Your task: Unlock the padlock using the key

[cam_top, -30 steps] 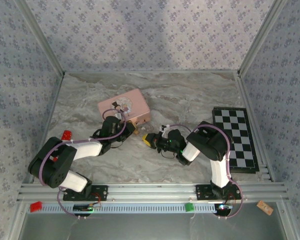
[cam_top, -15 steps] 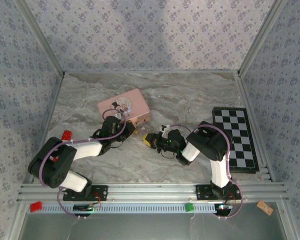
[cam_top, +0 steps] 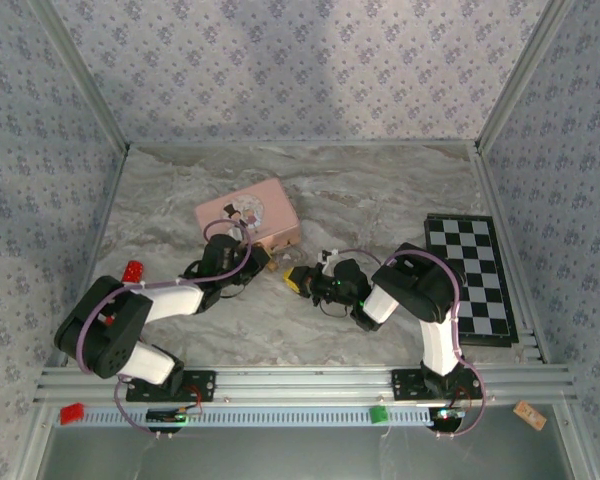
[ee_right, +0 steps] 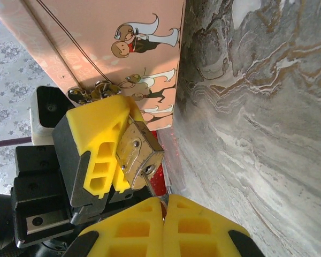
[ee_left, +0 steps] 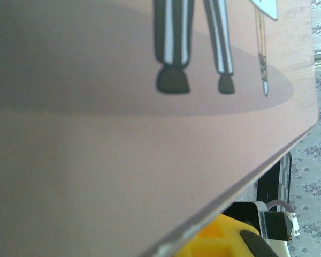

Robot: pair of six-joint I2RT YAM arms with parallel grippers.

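Top view: the left tool [cam_top: 259,258] lies low over the marble surface [cam_top: 380,200], its tip just below the near corner of the pink tin [cam_top: 248,213]. The right tool [cam_top: 296,280] points straight at it from the other side, and the two tips nearly meet. What sits between them is too small to make out here. A checkerboard [cam_top: 475,280] lies well behind the right tool, against the side wall. A small red object [cam_top: 133,270] sits well back from the left tool, beside that arm's elbow.

Left wrist view: the pink tin's lid, printed with a cartoon figure's striped legs, lies right up against the lens. Below its edge shows a yellow finger [ee_left: 219,241] of the left tool. Whether the tool is together or apart cannot be told from here.

Right wrist view: the right tool's two yellow fingers are pressed together. A slim sliver that looks like the key [ee_right: 154,188] sticks out from between their tips. Directly ahead, the padlock [ee_right: 139,152], a brass block, is clamped in the left tool's yellow fingers, with its keyhole face turned toward the right tool. The key tip is at that face, but whether it has entered the keyhole cannot be told. The tin's side stands just beyond the padlock, and its metal clasp [ee_right: 91,92] is above the left tool's finger.
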